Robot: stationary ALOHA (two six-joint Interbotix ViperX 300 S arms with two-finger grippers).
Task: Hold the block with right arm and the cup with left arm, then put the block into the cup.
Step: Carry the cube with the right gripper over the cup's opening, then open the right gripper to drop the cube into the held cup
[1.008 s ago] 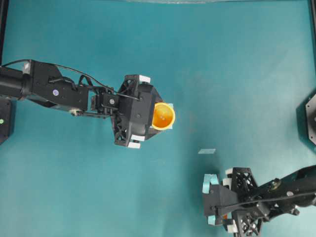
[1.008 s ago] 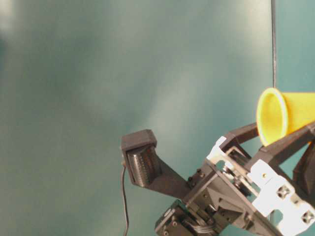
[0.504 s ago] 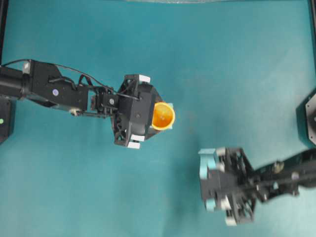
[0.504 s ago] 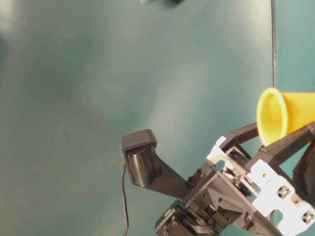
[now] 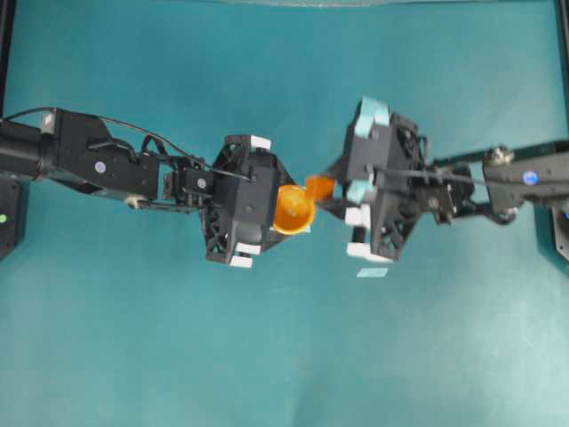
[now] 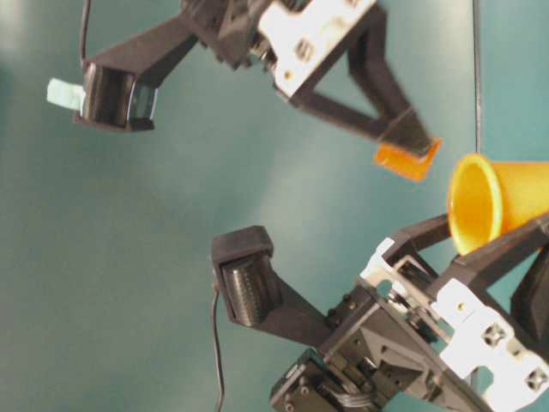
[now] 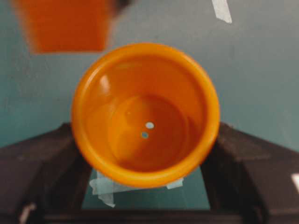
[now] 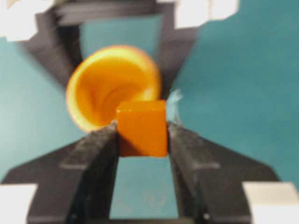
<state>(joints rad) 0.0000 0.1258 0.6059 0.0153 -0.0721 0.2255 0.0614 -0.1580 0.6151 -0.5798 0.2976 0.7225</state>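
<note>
Both holds are made, the left gripper (image 5: 286, 210) clasping the cup (image 5: 292, 210) at mid-table and the right gripper (image 5: 324, 189) pinching the block (image 5: 319, 187) just right of its rim, so the next move likely calls for carrying the block over the mouth and opening.

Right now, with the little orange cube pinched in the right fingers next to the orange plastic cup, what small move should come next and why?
Probably ease the right gripper a little further toward the round orange plastic cup, keeping its hold. The small orange cube sits clamped between the fingers just outside the rim, not over the mouth, while the left gripper holds the cup steady. Releasing here would likely miss.
</note>
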